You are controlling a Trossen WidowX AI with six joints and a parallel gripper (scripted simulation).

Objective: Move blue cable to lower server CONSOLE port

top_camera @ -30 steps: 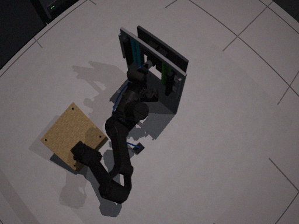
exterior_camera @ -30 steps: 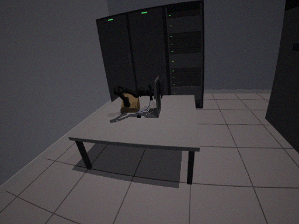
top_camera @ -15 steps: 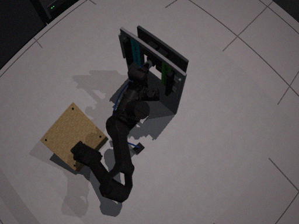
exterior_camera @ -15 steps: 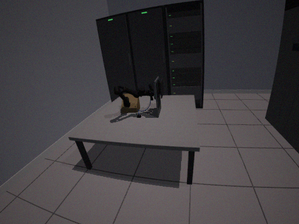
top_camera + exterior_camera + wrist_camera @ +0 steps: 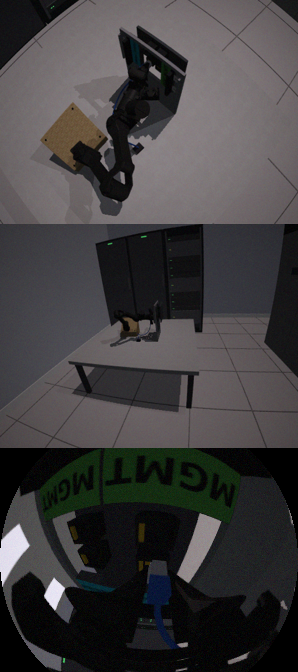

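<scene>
Blue cable (image 5: 117, 100) (image 5: 149, 329) (image 5: 163, 632) was noted on the arm's side of the upright rack frame (image 5: 151, 51) (image 5: 156, 314), which was taken as the landmark. Its plug (image 5: 159, 588), with a blue boot and a paler tip, was found between the fingers of the gripper (image 5: 148, 64) (image 5: 153, 318) (image 5: 156, 572); the jaws were recorded as clenched on that plug. In the wrist view, the pale tip was directed toward the ports, just beside a dark central port with yellow marking. Whether any part of the tip was seated could not be established, nor could the server concerned be identified. Green labels (image 5: 163, 73) (image 5: 170, 478) were observed on the frame, with MGMT read upside down in the wrist view. Teal strips (image 5: 135, 51) (image 5: 95, 585) were also noted on the frame. The arm (image 5: 120, 146) (image 5: 125, 315) was found extended toward the frame from the wooden block (image 5: 70, 131) (image 5: 132, 326), on which its base was mounted, well apart from the frame. A small dark block (image 5: 138, 149) (image 5: 138, 339) was seen on the table (image 5: 218, 131) (image 5: 131, 352), on the arm's side of the frame, with the cable's other end met there. Part of the cable's run was hidden by the arm in the top view. Dark cabinets (image 5: 20, 35) (image 5: 146, 268) with green lights were observed well apart from the frame, beyond the table.
</scene>
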